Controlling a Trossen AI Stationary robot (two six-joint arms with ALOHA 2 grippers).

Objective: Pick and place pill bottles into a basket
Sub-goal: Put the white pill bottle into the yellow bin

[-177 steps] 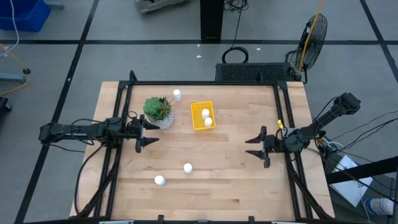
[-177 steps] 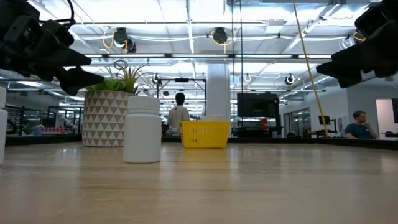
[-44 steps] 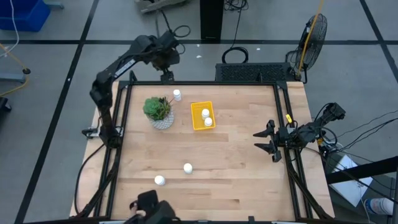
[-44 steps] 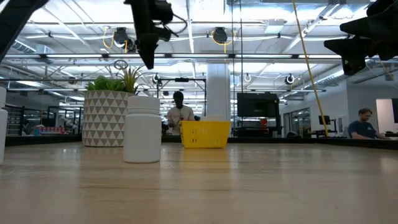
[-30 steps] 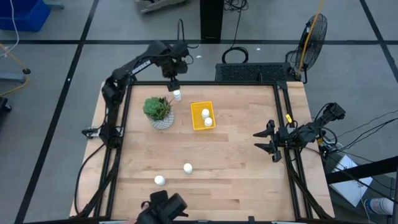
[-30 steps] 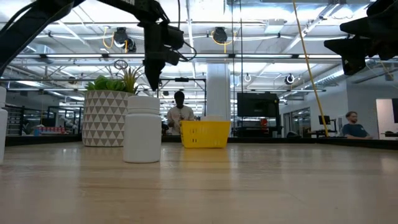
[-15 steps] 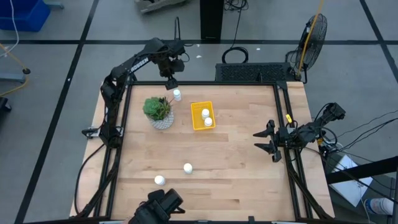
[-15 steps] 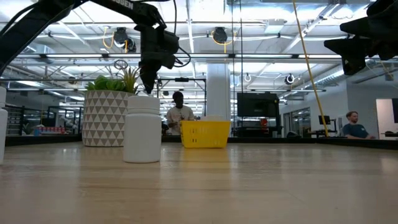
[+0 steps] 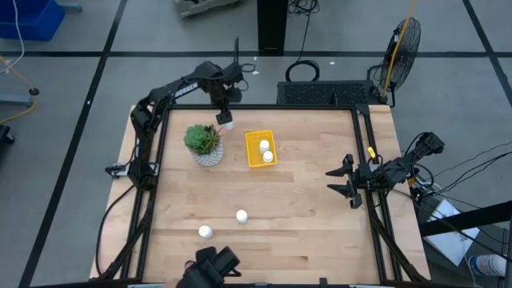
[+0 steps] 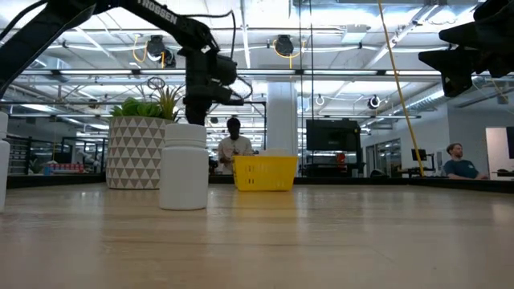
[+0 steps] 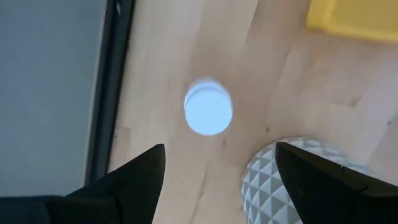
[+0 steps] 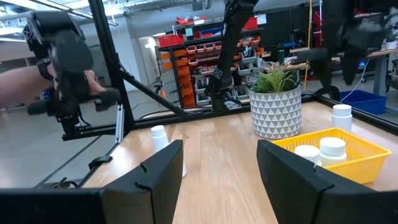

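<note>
Overhead, left claw (image 9: pixel 226 114) spread wide above pill bottle (image 11: pixel 208 112) beside plant pot (image 11: pixel 292 180)

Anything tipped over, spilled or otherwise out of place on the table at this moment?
Nothing stands out. Two pill bottles sit upright in the basket; three more stand on the table, one under the open left gripper beside the plant pot. The right gripper waits open at the table's right edge.
</note>
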